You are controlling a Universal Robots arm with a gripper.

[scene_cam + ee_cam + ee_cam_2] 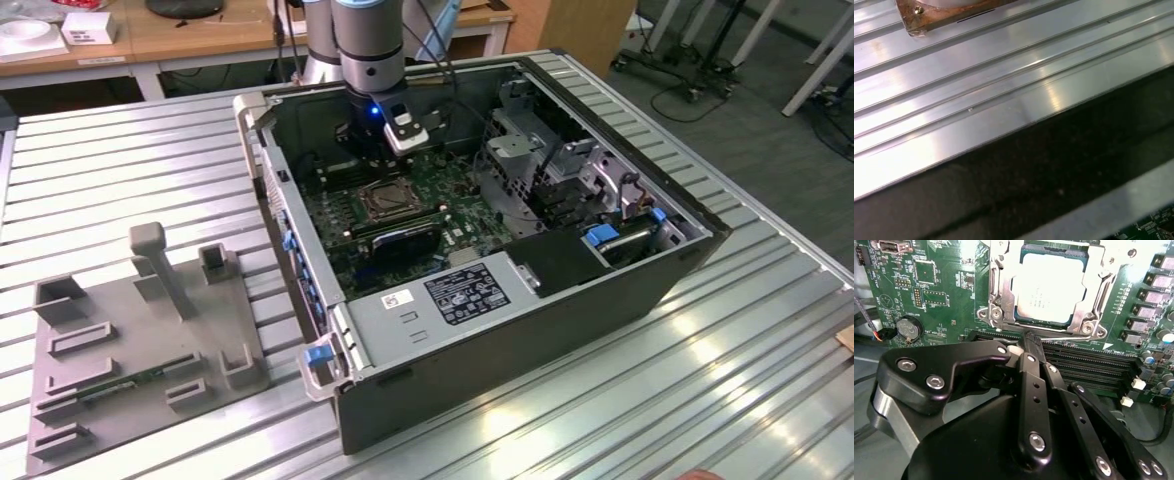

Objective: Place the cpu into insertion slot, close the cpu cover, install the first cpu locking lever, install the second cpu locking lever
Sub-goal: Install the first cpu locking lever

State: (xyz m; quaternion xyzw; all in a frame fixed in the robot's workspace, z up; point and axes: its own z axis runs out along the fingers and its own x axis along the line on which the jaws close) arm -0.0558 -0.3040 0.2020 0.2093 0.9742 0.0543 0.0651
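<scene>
One pale grey-beige square cpu (1053, 287) sits seated in the dark square insertion slot (1051, 322) on the green circuit board (949, 295), as the second wrist view shows. The thin silvery metal cpu cover (999, 285) lies closed around it, its cut-out centre framing the chip face and its screws visible at the near corners.

My black gripper (1030, 342) hangs just beside the near edge of that cover, over the long black memory slots (1089, 365). My jaws are closed, fingertips pressed together with nothing visible between them. The tips reach to the cover's near edge; contact with it cannot be confirmed.

A round silver coin battery (908, 327) sits on the board, well apart from the socket.

In the exterior view, my gripper (378, 150) is inside the open black computer case (561, 300), just beside the insertion slot (388, 201). The case rests on a ribbed aluminium table (147, 170). A grey plastic fixture tray (134, 345) stands on the table toward the exterior view's left.

The first wrist view shows the ribbed aluminium table (1004, 85) and a dark case edge (1044, 170).
</scene>
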